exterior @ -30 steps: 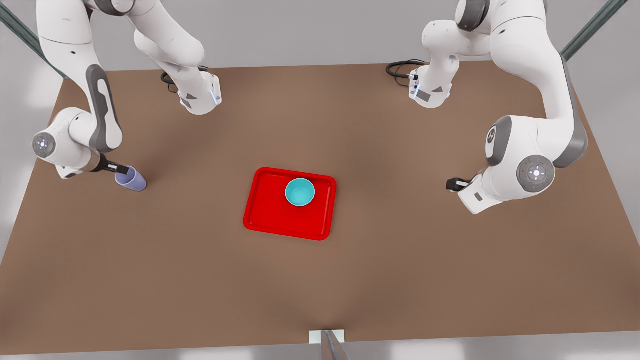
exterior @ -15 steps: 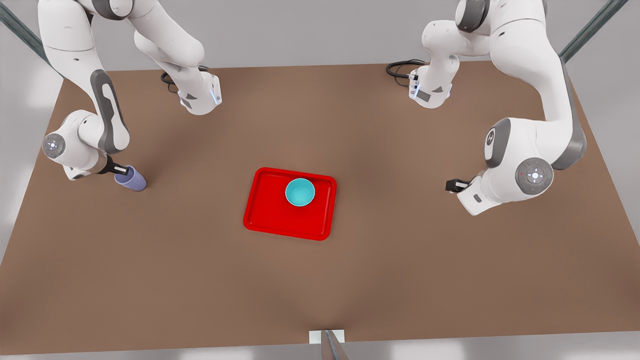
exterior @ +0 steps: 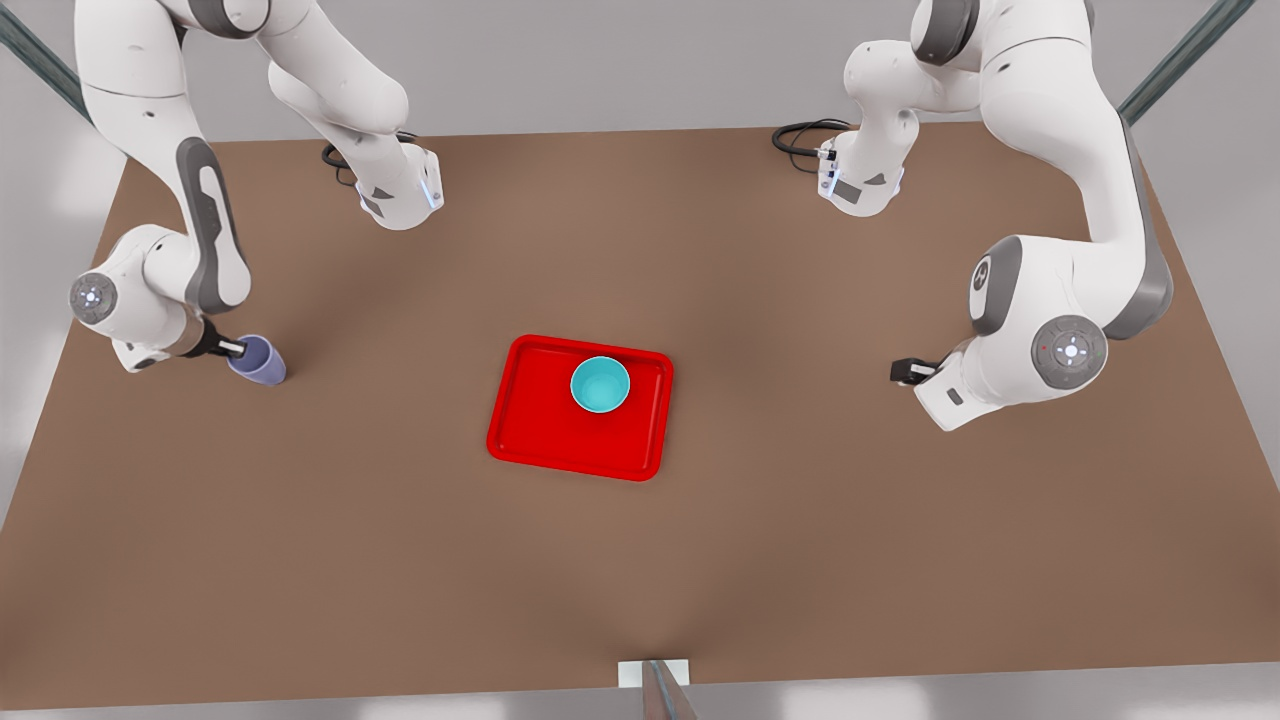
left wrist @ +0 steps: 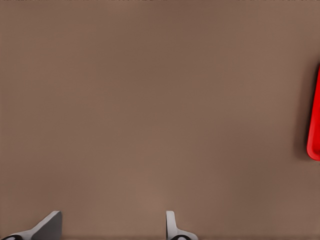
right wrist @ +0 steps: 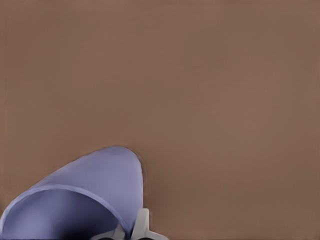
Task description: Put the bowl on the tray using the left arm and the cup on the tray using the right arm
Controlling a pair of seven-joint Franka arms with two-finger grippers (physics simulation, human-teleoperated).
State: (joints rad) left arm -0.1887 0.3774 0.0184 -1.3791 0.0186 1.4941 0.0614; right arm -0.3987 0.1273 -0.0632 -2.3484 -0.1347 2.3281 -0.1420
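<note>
Right gripper [exterior: 238, 349] at the front view's left, jaws pinching the lavender cup [exterior: 258, 361] rim. Left gripper [exterior: 903, 371] waiting opposite, jaws spread over bare counter [exterior: 400, 560]. Turquoise bowl [exterior: 600, 385] resting on red tray [exterior: 540, 430]

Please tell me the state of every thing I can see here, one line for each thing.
bowl: upright, resting on the tray.
tray: flat on the table, holding the bowl.
cup: off the tray, tilted, rim pinched by the right gripper.
right gripper: shut on the cup's wall, at the front view's left.
left gripper: open, empty, waiting at the front view's right.
table: bearing the tray.
</note>
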